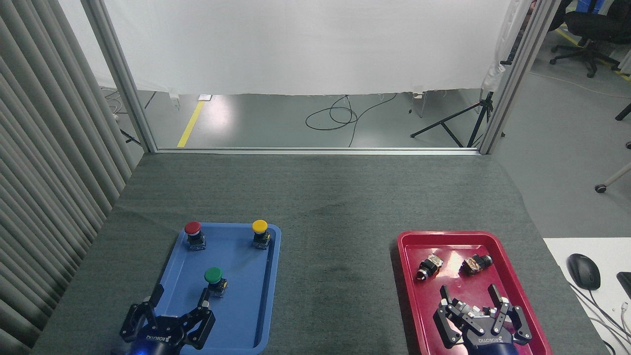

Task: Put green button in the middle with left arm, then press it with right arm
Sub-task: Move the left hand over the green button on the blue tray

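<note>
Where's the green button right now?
In the head view the green button stands in the blue tray on the left, nearer than the red button and yellow button, just ahead of the open left gripper.

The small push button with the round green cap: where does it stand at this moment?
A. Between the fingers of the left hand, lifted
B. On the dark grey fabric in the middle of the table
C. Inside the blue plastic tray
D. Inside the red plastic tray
C. The small push button with the round green cap stands upright inside the blue plastic tray, nearer than the red-capped button and the yellow-capped button, just beyond the open left hand.
</note>
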Robot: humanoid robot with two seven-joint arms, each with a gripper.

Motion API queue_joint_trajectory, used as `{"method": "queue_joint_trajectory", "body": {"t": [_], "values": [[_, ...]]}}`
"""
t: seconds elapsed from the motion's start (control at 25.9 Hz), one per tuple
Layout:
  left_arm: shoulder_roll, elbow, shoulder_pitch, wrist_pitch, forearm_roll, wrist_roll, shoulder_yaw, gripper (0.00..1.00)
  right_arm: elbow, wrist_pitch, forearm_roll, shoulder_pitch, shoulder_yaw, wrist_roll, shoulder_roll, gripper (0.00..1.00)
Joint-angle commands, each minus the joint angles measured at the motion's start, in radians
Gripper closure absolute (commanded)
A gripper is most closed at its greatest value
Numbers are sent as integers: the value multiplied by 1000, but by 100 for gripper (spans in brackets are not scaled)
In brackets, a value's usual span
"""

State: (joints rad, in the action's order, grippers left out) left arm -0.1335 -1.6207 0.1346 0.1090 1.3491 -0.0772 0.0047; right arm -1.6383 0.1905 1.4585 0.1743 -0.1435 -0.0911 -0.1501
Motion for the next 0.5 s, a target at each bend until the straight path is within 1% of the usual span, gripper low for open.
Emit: {"method": "queue_joint_trajectory", "body": {"t": [0.0,0.31,0.46], "values": [[-1,5,0,0,-1,-6,-3,0,0,-8,17,1,4,1,3,1],[-11,7,0,-2,-16,10,-11,0,0,-14,17,1,2,-1,0,1],[-17,8,0,0,-22,10,-11,0,0,12,17,1,-1,-9,-3,1]]}}
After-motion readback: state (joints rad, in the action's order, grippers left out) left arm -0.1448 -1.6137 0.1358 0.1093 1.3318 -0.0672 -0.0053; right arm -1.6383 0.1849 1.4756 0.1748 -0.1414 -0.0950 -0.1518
